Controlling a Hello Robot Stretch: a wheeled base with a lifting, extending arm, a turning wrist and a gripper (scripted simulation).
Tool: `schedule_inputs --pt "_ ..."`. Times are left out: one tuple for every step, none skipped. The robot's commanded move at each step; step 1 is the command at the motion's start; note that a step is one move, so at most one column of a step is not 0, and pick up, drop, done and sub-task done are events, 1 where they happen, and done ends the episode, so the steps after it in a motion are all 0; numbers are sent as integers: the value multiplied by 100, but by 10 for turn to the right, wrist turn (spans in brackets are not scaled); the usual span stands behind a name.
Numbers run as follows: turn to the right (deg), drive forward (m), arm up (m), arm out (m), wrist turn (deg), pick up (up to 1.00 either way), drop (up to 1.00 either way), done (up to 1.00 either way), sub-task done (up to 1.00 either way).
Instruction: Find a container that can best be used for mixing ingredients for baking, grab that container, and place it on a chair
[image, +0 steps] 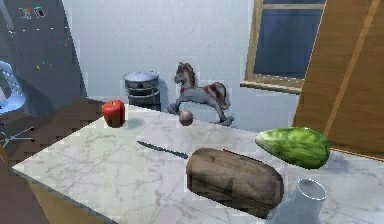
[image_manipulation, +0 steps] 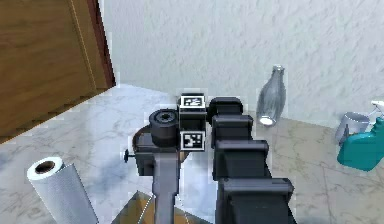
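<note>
Your gripper (image_manipulation: 145, 150) sits left of the two white marker squares, over the marble counter (image_manipulation: 105, 120). Its far end is hard to make out, so you cannot tell whether it holds anything. A white paper roll (image_manipulation: 50, 180) is near it at the lower left. An upright clear glass bottle (image_manipulation: 270, 97) and a teal spray bottle (image_manipulation: 362, 142) stand farther out to the right. In the forward view the counter carries a brown loaf (image: 235, 180), a knife (image: 162, 149), a red apple (image: 114, 112), a green melon (image: 293, 146) and a toy rocking horse (image: 200, 95) at the far edge. Beyond that edge stands a grey round container (image: 142, 88), upright, its axis vertical and its rim upward. You cannot tell if it suits mixing. A pale chair (image: 8, 95) shows at the left edge.
</note>
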Motion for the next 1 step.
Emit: schedule_inputs --pt "0 0 0 0 450 0 0 0 0"
